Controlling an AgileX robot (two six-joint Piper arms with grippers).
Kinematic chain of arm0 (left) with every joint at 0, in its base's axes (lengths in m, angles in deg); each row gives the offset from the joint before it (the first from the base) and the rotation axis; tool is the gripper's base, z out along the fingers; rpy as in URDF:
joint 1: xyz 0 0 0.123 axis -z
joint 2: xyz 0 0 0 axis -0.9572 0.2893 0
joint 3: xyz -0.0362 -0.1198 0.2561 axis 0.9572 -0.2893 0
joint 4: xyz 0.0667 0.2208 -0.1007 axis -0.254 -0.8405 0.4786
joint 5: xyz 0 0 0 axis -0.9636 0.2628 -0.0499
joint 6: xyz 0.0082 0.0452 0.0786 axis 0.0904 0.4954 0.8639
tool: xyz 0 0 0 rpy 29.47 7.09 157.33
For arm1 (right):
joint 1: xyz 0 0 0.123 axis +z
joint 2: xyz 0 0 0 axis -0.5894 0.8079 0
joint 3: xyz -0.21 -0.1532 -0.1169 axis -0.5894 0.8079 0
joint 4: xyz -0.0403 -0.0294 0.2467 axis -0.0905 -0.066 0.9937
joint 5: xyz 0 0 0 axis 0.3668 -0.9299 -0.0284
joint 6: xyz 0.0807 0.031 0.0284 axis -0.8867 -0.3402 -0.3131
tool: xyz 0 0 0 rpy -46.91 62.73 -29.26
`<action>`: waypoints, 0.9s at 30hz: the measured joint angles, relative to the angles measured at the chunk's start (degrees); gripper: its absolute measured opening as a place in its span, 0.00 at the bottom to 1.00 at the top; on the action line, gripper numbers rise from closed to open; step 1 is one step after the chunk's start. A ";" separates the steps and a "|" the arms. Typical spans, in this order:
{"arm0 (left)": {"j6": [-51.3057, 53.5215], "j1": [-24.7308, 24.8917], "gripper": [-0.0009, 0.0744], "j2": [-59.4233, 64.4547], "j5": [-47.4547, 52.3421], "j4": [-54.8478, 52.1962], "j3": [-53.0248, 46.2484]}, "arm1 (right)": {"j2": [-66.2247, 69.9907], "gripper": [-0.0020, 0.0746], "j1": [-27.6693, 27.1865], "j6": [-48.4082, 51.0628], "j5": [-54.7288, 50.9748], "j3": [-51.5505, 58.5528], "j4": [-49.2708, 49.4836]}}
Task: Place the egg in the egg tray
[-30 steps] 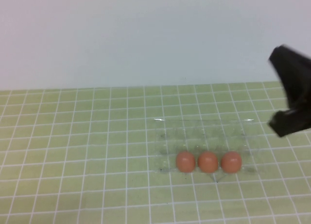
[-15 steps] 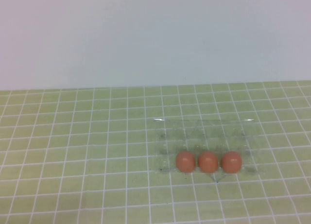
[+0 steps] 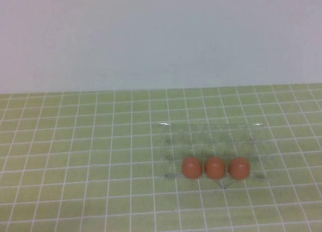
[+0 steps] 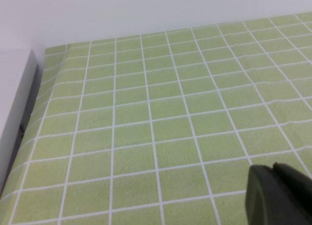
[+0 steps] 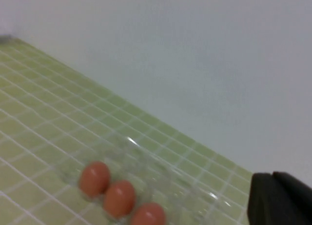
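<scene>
Three reddish-brown eggs (image 3: pixel 191 167), (image 3: pixel 215 167), (image 3: pixel 239 167) sit side by side in the near row of the clear egg tray (image 3: pixel 211 126). The tray's far cups hold nothing. The right wrist view shows the same eggs (image 5: pixel 119 198) and the tray (image 5: pixel 175 173). My right gripper (image 5: pixel 272 177) is shut and empty, raised away from the tray, and does not show in the high view. My left gripper (image 4: pixel 273 168) is shut and empty over bare cloth, also out of the high view. No egg lies outside the tray.
A green checked cloth (image 3: pixel 80 156) covers the table up to a plain white back wall. A white wall or panel (image 4: pixel 14 103) runs along the table's left edge in the left wrist view.
My right arm, seen at the high view's right edge one second ago, has drawn back out of that view. The eggs and tray have not moved.
</scene>
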 joint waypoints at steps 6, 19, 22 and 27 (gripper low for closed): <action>0.00 0.00 0.01 0.00 0.00 0.00 0.00 | -11.36 0.02 -13.05 0.00 -5.82 3.61 -3.98; 0.00 0.00 0.01 0.00 0.00 0.00 0.00 | -27.12 0.02 -25.63 0.00 -6.43 15.79 -3.55; 0.00 0.00 0.01 0.00 0.00 0.00 0.00 | -27.12 0.02 -25.77 0.00 -7.48 16.81 -2.80; 0.00 0.00 0.01 0.00 0.00 0.00 0.00 | -27.12 0.02 -25.77 0.00 -11.09 16.81 -2.68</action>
